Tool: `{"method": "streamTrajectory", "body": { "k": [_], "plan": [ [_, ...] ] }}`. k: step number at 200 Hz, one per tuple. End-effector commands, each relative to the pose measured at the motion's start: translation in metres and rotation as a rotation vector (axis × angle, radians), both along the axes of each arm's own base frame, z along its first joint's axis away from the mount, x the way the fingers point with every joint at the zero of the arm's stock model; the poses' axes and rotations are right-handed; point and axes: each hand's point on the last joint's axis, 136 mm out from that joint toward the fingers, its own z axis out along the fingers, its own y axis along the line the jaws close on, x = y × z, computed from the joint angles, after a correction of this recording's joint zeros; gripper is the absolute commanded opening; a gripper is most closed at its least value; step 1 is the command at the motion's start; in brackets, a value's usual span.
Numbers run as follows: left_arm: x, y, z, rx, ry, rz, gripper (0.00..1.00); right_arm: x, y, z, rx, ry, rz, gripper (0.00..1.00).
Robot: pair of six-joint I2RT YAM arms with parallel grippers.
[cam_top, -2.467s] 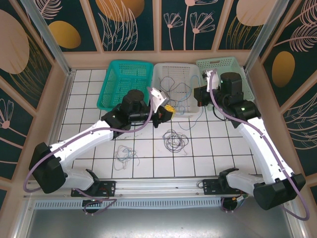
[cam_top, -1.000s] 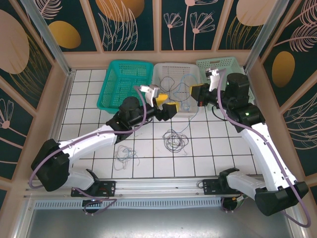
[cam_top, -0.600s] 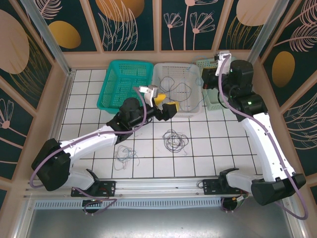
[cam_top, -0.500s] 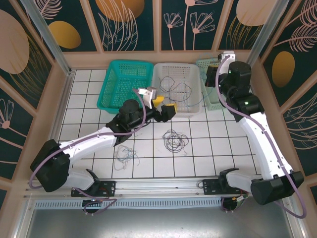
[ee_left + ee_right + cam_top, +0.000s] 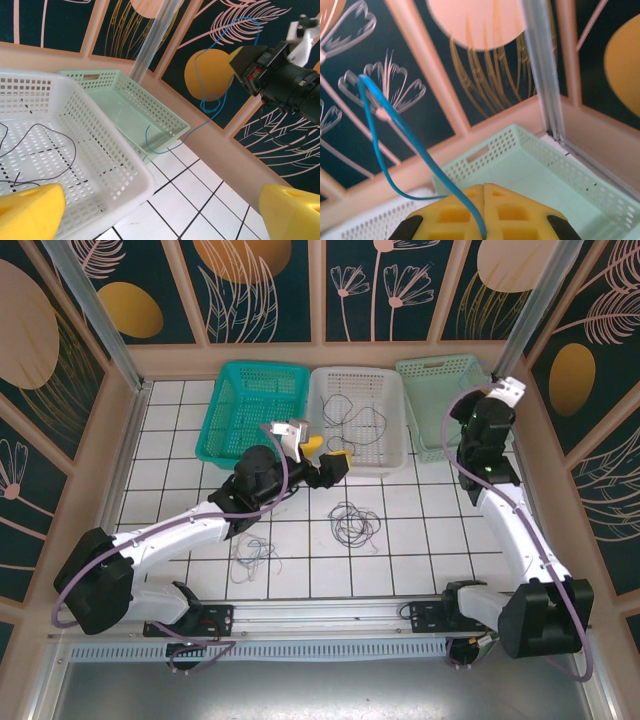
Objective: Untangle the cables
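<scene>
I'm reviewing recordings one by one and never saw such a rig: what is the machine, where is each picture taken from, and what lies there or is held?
Two robot arms stand at a tiled table. One picture looks down from above; the other two come from a camera on each wrist. The left tool is open and empty. The right tool is shut on a blue cable dangling over the pale green basket. A dark cable lies in the white basket; a dark tangle and a pale cable lie on the tiles.

Teal basket, white basket, mint basket in row @ back of tiled table.
</scene>
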Motion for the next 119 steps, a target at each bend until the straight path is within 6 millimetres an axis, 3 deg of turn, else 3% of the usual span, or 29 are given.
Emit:
{"method": "streamTrajectory", "body": {
  "k": [1, 47, 72, 119],
  "plan": [
    [0.002, 0.004, -0.001, 0.01, -0.011, 0.016, 0.99, -0.012, -0.024, 0.034, 0.09, -0.227, -0.072, 0.0],
    [0.004, 0.004, -0.009, 0.028, -0.002, 0.026, 0.99, 0.004, -0.049, 0.014, 0.151, -0.272, -0.056, 0.0],
    [0.005, 0.003, -0.014, 0.034, 0.009, 0.031, 0.99, 0.027, -0.057, -0.006, 0.176, -0.249, -0.011, 0.0],
    [0.008, 0.005, -0.02, 0.049, 0.02, 0.048, 0.99, 0.08, -0.042, -0.032, 0.109, -0.131, 0.189, 0.0]
  ]
}}
